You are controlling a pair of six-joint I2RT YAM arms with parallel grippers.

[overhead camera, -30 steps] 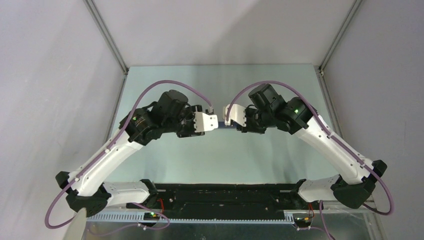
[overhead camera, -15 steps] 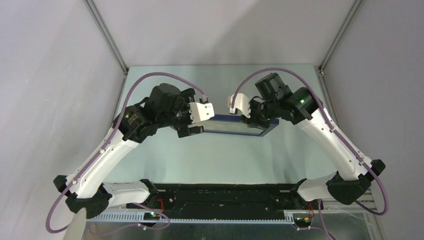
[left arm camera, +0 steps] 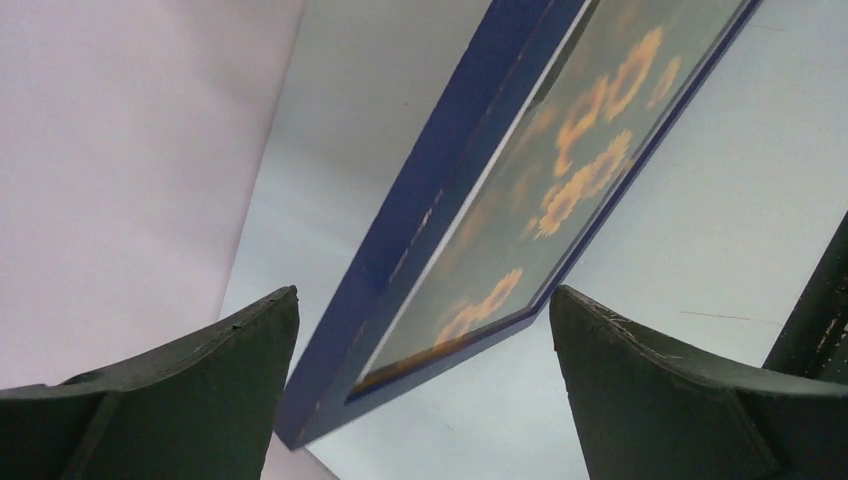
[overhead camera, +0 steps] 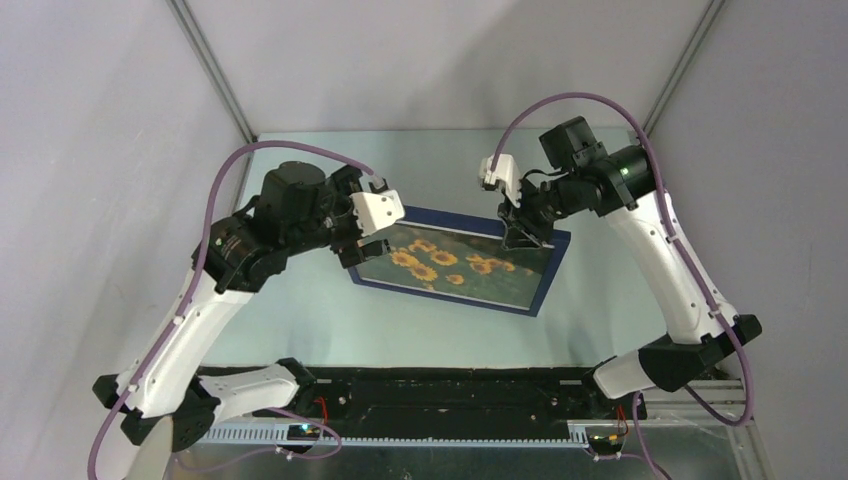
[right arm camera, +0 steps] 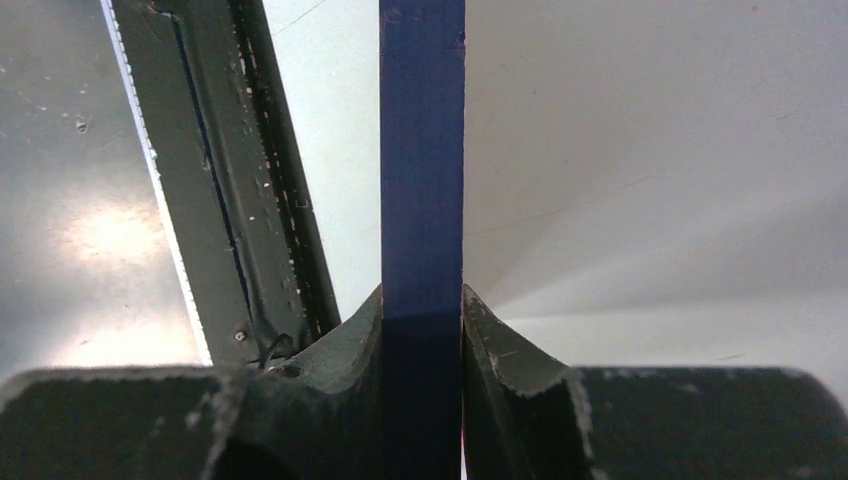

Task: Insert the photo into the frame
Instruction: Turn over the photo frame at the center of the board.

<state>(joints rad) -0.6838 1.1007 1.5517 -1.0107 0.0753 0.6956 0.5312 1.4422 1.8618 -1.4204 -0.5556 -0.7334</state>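
The frame (overhead camera: 546, 280) shows its dark blue face, tilted above the table, with the sunflower photo (overhead camera: 450, 262) behind its pane. My right gripper (overhead camera: 520, 236) is shut on the frame's far rail. In the right wrist view the blue rail (right arm camera: 422, 150) runs straight up between the closed fingers of that gripper (right arm camera: 422, 296). My left gripper (overhead camera: 354, 250) is open at the frame's left corner. In the left wrist view the blue rail (left arm camera: 420, 210) and the photo (left arm camera: 560, 190) lie beyond the gap of the open left gripper (left arm camera: 422, 292), with no contact visible.
The pale green table (overhead camera: 400, 325) is boxed in by grey walls on the left, right and back. The black base rail (overhead camera: 450, 392) with both arm mounts runs along the near edge. Purple cables loop above both wrists.
The frame has swung from edge-on between the two grippers to face the camera, showing the sunflowers. Both arms have moved apart and toward the back of the table.
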